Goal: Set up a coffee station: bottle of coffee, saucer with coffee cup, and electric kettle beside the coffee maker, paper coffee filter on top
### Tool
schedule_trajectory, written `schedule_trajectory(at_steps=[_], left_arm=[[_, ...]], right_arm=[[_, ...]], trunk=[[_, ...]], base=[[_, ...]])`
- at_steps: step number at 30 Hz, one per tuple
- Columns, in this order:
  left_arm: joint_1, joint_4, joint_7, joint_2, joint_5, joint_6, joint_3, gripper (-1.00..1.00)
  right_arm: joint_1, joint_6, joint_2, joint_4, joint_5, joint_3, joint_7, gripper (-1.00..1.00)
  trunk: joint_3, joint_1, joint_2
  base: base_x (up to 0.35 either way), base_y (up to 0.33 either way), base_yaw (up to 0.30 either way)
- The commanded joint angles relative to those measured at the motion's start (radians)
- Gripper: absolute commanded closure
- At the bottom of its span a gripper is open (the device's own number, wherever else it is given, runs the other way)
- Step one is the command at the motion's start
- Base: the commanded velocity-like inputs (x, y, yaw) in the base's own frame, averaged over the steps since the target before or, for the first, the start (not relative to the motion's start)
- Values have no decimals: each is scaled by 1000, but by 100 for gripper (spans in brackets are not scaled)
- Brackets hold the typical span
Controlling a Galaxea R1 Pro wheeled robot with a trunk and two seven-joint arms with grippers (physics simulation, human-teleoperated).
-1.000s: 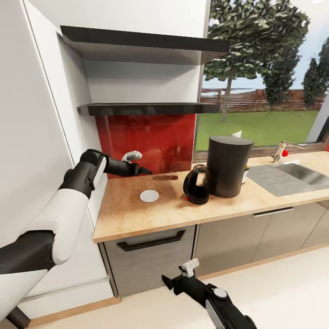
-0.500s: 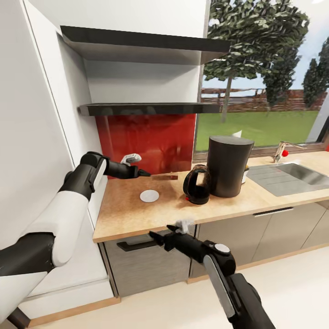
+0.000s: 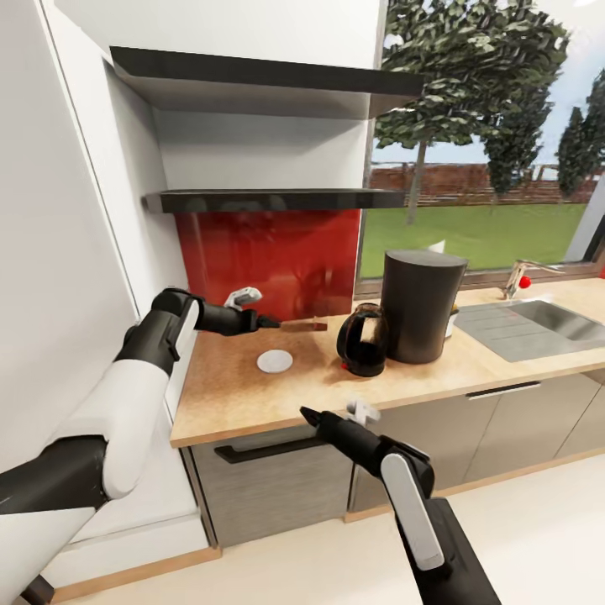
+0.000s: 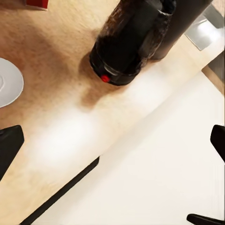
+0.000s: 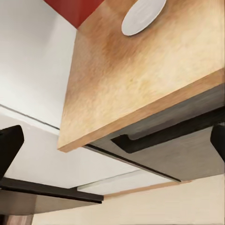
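Note:
The black cylindrical coffee maker (image 3: 423,307) stands on the wooden countertop (image 3: 252,395), with the dark electric kettle (image 3: 363,340) touching its left side. A white saucer (image 3: 275,360) lies bare on the counter left of the kettle. My left gripper (image 3: 267,321) hovers behind the saucer near the red backsplash, open; its wrist view looks down on the kettle (image 4: 126,47) and the saucer (image 4: 7,82). My right gripper (image 3: 307,413) is open at the counter's front edge, and its wrist view catches the saucer (image 5: 143,16). The coffee bottle is partly hidden behind the coffee maker's right side.
Two dark wall shelves (image 3: 269,200) hang above the backsplash. A sink (image 3: 538,319) with a tap sits at the right. A small red-brown flat item (image 3: 304,325) lies by the backsplash. A drawer with a black handle (image 3: 277,444) is under the counter. Something white (image 3: 437,246) peeks from behind the coffee maker.
My right arm has risen from low in front of the drawer to the counter's front edge. The left gripper has edged slightly to the right.

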Motion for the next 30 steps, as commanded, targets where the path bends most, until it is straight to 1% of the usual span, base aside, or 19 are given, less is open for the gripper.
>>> schedule_trajectory(at_steps=[1, 4, 6, 15, 21, 23, 25, 26, 27, 30], left_arm=[[7, -1, -8, -1, -9, 6, 25, -100], [24, 0, -3, 2, -10, 6, 63, -100], [27, 1, 4, 3, -11, 5, 69, -100], [34, 1, 19, 1, -9, 1, 74, -100], [50, 1, 19, 0, -10, -1, 74, -100], [58, 1, 19, 0, -10, -2, 74, -100], [62, 1, 19, 1, -10, -2, 75, -100], [63, 1, 19, 1, -10, -2, 75, -100], [64, 1, 19, 3, -10, -2, 75, -100], [66, 1, 19, 5, -11, -1, 75, -100]], right_arm=[[-1, 3, 0, -2, -22, 1, -20, -100], [-1, 3, 0, -3, -38, 1, -33, -100], [-1, 3, 0, -3, -40, 2, -36, -100], [-1, 3, 0, 1, -45, 4, -36, -100], [-1, 2, 0, 2, -46, 9, -35, -100], [-1, 2, 0, 0, -49, 33, -35, -100], [-1, 2, 0, -1, -56, 37, -35, -100], [-1, 2, 0, -1, -65, 39, -35, -100], [-1, 2, 0, -1, -86, 41, -35, -100], [-1, 2, 0, -1, -121, 42, -35, -100]], trunk=[[-2, 1, -2], [-2, 1, -2], [-2, 1, -2], [-2, 1, -2], [-2, 1, -2], [-2, 1, -2], [-2, 1, -2], [-2, 1, -2], [-2, 1, -2], [-2, 1, -2]], base=[[199, 0, 0], [279, 0, 0], [321, 0, 0], [315, 0, 0], [81, 0, 0], [12, 0, 0], [74, 0, 0], [154, 0, 0], [223, 0, 0], [218, 0, 0]])
